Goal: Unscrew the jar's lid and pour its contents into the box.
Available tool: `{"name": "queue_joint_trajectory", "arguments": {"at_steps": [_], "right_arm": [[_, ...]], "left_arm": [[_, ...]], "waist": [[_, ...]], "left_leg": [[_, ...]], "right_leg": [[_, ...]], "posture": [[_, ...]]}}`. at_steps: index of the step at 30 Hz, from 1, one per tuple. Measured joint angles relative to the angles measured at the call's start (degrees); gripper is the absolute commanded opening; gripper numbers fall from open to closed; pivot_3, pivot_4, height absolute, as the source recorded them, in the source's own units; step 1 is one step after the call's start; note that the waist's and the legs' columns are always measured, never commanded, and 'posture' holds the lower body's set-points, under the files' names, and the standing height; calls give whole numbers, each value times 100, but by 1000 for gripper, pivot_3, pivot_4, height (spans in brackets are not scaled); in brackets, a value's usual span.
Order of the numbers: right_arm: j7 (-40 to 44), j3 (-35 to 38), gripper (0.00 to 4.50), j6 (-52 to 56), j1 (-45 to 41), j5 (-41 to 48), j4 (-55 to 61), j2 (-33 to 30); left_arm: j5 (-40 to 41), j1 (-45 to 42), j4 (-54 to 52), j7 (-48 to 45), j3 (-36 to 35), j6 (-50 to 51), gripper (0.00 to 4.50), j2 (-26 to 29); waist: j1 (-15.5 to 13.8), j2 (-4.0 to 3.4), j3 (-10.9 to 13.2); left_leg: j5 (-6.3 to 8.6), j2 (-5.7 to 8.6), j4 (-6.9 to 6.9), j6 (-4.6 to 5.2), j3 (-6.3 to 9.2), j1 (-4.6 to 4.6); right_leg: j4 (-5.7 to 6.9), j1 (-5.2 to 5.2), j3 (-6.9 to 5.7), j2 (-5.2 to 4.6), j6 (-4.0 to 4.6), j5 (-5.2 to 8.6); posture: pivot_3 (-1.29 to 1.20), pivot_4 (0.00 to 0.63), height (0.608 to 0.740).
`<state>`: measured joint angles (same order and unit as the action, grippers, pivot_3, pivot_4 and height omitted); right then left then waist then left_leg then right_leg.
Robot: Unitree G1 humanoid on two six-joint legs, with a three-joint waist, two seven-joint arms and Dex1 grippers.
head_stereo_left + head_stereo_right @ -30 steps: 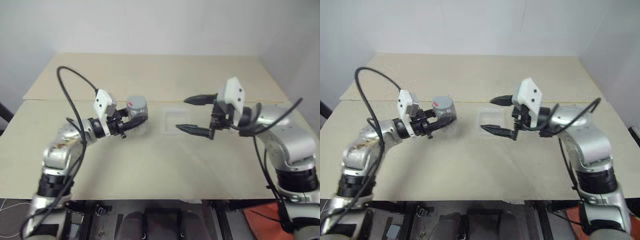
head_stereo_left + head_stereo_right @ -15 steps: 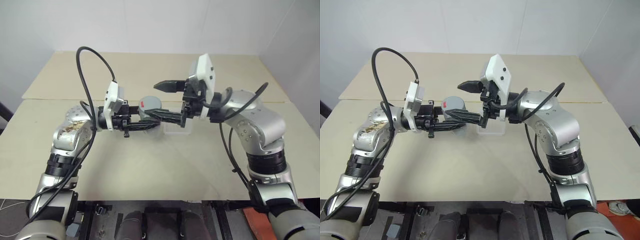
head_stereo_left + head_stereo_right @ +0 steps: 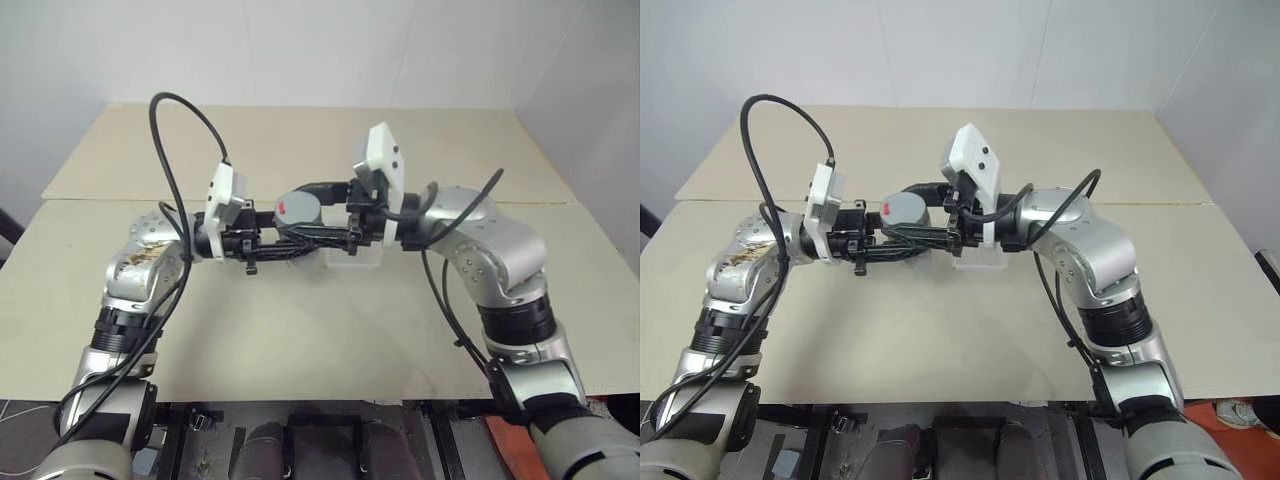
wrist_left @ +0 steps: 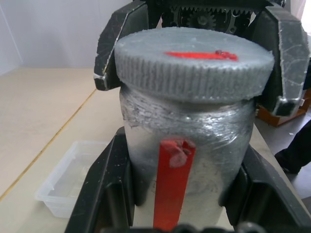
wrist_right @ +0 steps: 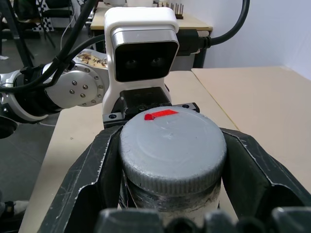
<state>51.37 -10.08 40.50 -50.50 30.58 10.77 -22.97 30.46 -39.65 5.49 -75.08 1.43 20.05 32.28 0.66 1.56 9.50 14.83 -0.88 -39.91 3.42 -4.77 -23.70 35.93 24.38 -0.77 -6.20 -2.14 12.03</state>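
Jar [image 4: 184, 145]: silver, wrinkled foil look, red stripe down side; grey ribbed lid [image 4: 194, 60] on, red mark on top. Left pincer [image 3: 300, 240] clamped on jar body, held above worktop [image 3: 300, 320]. Right pincer [image 3: 325, 205] clamped on lid rim. Clear box [image 4: 73, 177] on worktop, beyond jar, below right pincer.

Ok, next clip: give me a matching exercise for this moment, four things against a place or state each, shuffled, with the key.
Things:
1. jar
2. lid
3. box
4. left end effector

States:
A. on the table, clear and untouched
B. shut on the silver body
C. gripped by the right end effector
D. held off the table, red stripe down its side

Pairs: 1-D, 2-C, 3-A, 4-B
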Motion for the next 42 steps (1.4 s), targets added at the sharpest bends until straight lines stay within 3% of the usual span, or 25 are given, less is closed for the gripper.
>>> {"name": "queue_joint_trajectory", "arguments": {"at_steps": [4, 12, 16, 19, 21, 22, 36, 42], "right_arm": [[511, 32, 2757, -139, -39, 117, -188, -23], [3126, -85, 2757, -880, -724, 418, -1490, -39], [3606, -139, 2757, -1254, -843, 373, -2011, 128], [3735, -169, 3747, -1463, -909, 320, -2161, 250], [3717, -174, 4426, -1516, -915, 276, -2162, 322], [3679, -170, 4473, -1527, -914, 228, -2161, 320], [1714, 681, 4473, -969, 455, 281, -62, -483], [874, 667, 4473, -545, 577, 420, 683, -446]], "left_arm": [[104, 0, -23, -299, 8, 25, 1905, 23], [488, -211, -343, -1346, 266, 226, 1905, 123], [528, -228, -370, -1363, 381, 237, 1905, 240], [559, -223, -364, -1471, 377, 237, 1905, 250], [571, -219, -381, -1600, 381, 236, 1905, 218], [571, -207, -389, -1611, 381, 236, 1905, 215], [276, 25, -174, -1056, 67, 119, 1905, 372], [103, 29, -30, -701, 62, 113, 1905, 321]], "waist": [[5, 0, 0], [8, -1, 1], [10, -2, 1], [10, -2, 1], [10, -3, 1], [10, -3, 1], [7, -2, 2], [10, -2, 1]], "left_leg": [[0, 1, 0, 0, -1, -1], [1, 0, -5, 3, 0, 0], [1, -1, -5, 2, 1, 0], [-1, -2, -5, -2, 1, -1], [-8, -2, -5, -14, 1, -1], [-10, -2, -5, -18, 0, -1], [-6, -4, -5, -10, 4, -4], [-6, -3, -6, -9, 4, -4]], "right_leg": [[-2, 0, 0, 1, 0, 0], [0, -2, 1, 8, -1, 0], [2, 1, 2, 8, -1, 0], [3, 3, 2, 8, -1, 0], [3, 3, 1, 7, -1, 0], [3, 2, 2, 7, -1, 0], [4, 5, 1, 5, -1, -1], [3, 6, 2, 5, -1, -1]], "posture": [[0, 150, 740], [0, 150, 740], [0, 150, 740], [0, 150, 740], [0, 150, 740], [0, 150, 740], [0, 150, 740], [0, 150, 740]]}}
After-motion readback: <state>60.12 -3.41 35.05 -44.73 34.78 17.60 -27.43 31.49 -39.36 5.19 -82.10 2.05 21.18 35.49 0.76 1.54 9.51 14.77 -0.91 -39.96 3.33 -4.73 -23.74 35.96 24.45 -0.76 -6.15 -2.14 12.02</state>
